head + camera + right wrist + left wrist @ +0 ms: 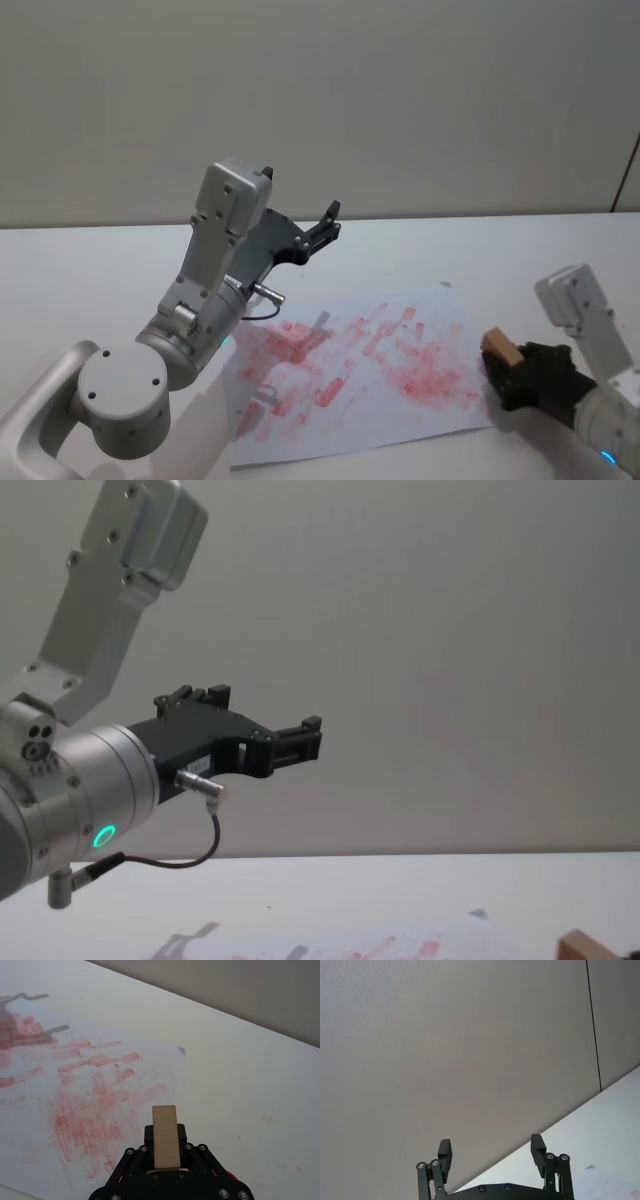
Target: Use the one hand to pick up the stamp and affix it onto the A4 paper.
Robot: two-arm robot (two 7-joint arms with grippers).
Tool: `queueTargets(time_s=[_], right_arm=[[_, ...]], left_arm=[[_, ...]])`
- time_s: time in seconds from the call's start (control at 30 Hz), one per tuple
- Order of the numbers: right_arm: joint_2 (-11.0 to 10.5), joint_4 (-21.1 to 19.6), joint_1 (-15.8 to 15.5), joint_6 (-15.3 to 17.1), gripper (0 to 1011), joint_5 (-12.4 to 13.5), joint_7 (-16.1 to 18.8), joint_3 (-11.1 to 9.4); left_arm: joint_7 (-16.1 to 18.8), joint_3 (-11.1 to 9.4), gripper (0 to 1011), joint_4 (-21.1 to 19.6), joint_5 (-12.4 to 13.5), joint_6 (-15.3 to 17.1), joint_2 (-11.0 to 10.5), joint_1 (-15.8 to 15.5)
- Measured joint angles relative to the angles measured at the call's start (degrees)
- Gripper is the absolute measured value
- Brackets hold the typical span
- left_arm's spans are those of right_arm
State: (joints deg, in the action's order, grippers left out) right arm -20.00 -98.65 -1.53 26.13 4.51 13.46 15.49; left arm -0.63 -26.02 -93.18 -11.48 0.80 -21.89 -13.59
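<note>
Right gripper (pixel 515 378) low at the table's right side, clamped narrow on a pale wooden stamp (pixel 165 1135). The block juts past the fingertips, just beside the right edge of the A4 paper (pixel 390 425). Paper lies flat on the white table (pixel 100 270), covered in smeared red bar marks (pixel 300 345); no lettering legible. Left gripper (pixel 490 1150) raised high, fingers spread wide, holding nothing.

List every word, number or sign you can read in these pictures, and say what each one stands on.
No text here can be read.
The red-pink marks on the A4 paper: smeared bars, no letters legible.
The stamp held in the right gripper: plain wood face, no writing.
The pale label on the left gripper: too small to read.
</note>
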Motion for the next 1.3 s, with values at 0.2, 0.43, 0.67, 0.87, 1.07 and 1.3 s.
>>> queueTargets(time_s=[0.2, 0.43, 0.67, 0.87, 1.07, 1.3], right_arm=[[1.2, 1.8, 2.8, -1.0, 219, -3.0, 5.1, 1.1], [2.7, 4.1, 5.7, -2.3, 219, -5.5, 10.8, 2.5], [4.3, 7.0, 8.3, -2.7, 219, -6.7, 15.9, 3.7], [5.4, 9.6, 9.7, -1.4, 219, -6.6, 18.8, 4.5], [6.4, 11.8, 10.7, -0.1, 219, -5.6, 19.7, 5.0], [7.1, 13.3, 11.4, 1.1, 219, -5.2, 19.9, 5.4]], left_arm=[[0.0, 0.0, 1001, 0.0, 0.0, 0.0, 0.0, 0.0], [0.0, 0.0, 1001, 0.0, 0.0, 0.0, 0.0, 0.0], [0.0, 0.0, 1001, 0.0, 0.0, 0.0, 0.0, 0.0], [0.0, 0.0, 1001, 0.0, 0.0, 0.0, 0.0, 0.0], [0.0, 0.0, 1001, 0.0, 0.0, 0.0, 0.0, 0.0], [0.0, 0.0, 1001, 0.0, 0.0, 0.0, 0.0, 0.0]])
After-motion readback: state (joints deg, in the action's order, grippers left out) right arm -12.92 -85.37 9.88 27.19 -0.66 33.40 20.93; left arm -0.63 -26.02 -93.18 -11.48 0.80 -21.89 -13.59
